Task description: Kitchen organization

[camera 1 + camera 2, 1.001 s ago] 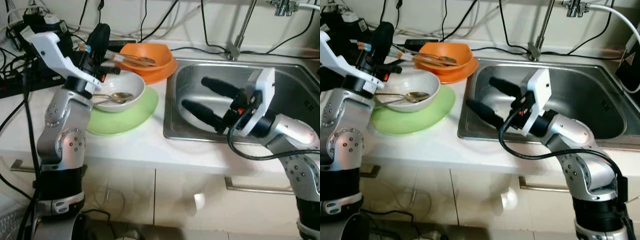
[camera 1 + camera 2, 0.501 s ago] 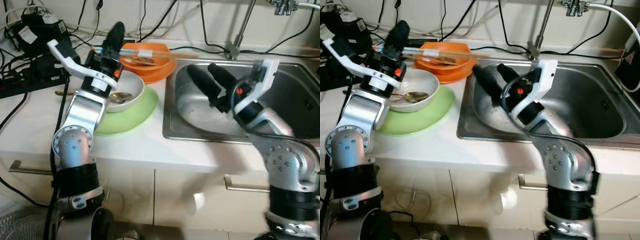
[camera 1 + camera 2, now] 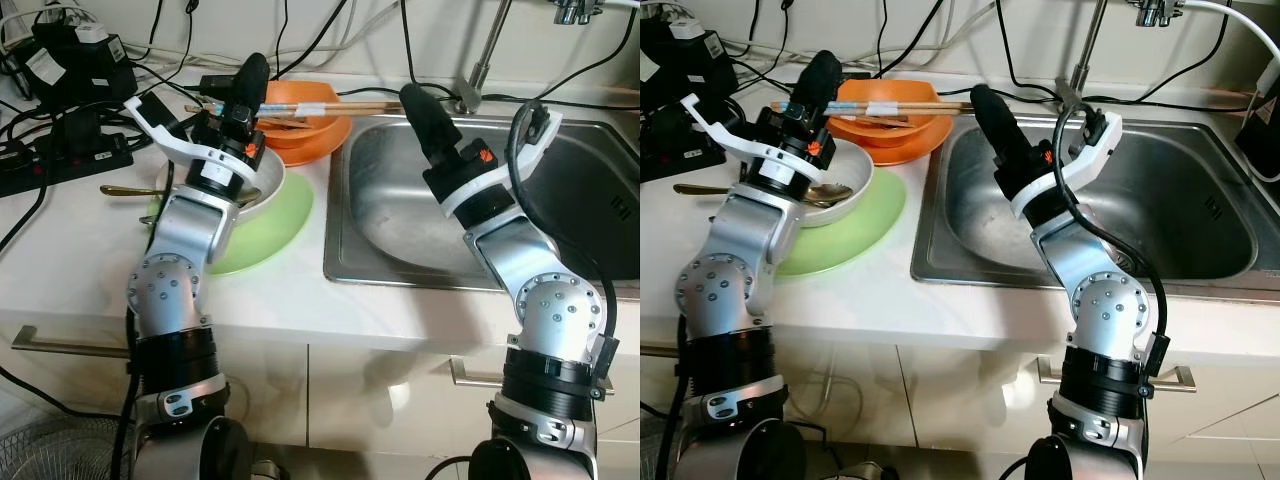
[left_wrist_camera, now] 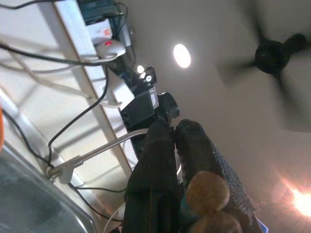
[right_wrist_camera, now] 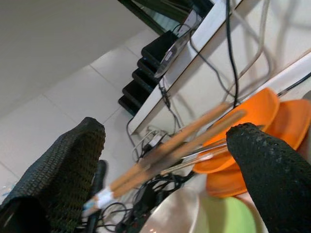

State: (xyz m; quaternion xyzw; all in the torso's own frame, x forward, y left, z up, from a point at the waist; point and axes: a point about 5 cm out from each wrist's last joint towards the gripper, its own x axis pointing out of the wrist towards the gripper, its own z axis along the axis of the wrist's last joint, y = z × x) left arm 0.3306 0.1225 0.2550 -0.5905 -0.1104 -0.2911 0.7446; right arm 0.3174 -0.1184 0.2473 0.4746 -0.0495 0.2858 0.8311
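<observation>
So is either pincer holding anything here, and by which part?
The left pincer grips the wooden chopsticks at their taped end. The right pincer is open, holding nothing.

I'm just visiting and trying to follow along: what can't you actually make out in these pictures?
- White bowl: the left arm hides most of it in the eye views, along with part of the spoon.
- Faucet: cut off by the top edge.
- Orange bowl: its contents, under the chopsticks, are too small to tell.
- Left wrist view: the ceiling fan is blurred.
</observation>
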